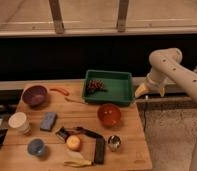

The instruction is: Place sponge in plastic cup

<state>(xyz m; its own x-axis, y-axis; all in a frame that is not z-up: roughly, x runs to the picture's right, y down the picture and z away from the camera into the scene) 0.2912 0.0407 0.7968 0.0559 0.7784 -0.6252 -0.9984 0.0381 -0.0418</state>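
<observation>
The tool [152, 91] is hanging off the right edge of the bench [84, 112], beside the green tray [124, 94], and its two pale fingers are standing apart with nothing between them. It is holding nothing, and I judge that the grasp is not yet begun, because the arm is waiting far from the work.

The sponge [48, 121] is lying flat on the left part of the bench, just beside the white cup [18, 122]. The cup [36, 147] is standing upright to the left of it, near the left edge, close to the sponge but not touching it. This short way between them is making the later transfer easy, I think.

The sponge is showing as a small grey-blue rectangle, thin and soft-looking, turned a little slantwise. It is looking about as long as the cup is wide, so it may need to go in on its end.
</observation>
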